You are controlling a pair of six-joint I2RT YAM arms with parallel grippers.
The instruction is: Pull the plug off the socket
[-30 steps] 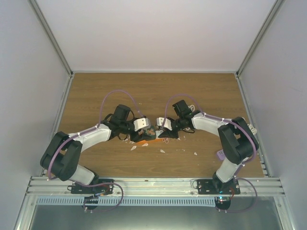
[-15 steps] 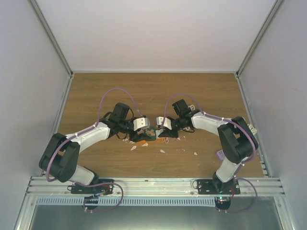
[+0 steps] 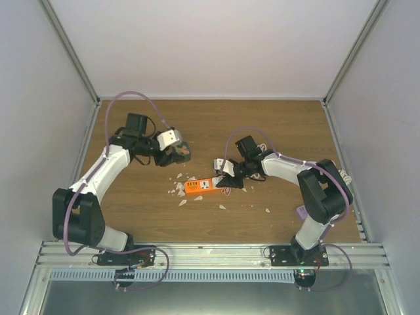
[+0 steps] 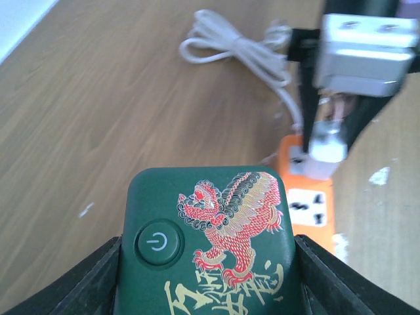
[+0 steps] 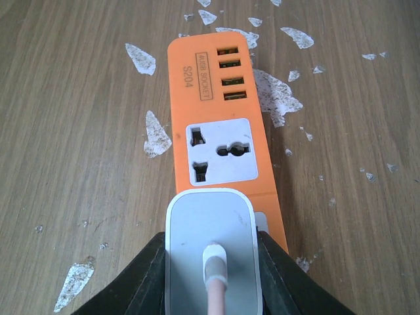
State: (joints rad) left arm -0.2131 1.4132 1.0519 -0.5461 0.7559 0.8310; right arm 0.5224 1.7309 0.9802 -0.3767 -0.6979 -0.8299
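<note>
Left hand (image 3: 176, 153) carried green plug (image 4: 210, 243) off orange socket (image 3: 201, 186); flecked wooden table (image 3: 275, 125).

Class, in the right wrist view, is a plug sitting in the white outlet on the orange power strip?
No, the white outlet on the orange power strip shows bare open holes.

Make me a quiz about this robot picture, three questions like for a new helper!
1. True or false: the green dragon block is plugged into the orange socket strip.
2. Which arm's jaws hold the white plug? A: left. B: right.
3. Fill in: the strip's free big socket sits between the white plug and four small ____ ports.

Key: 1 false, since it is held apart from the strip. 2 B. 3 USB.
</note>
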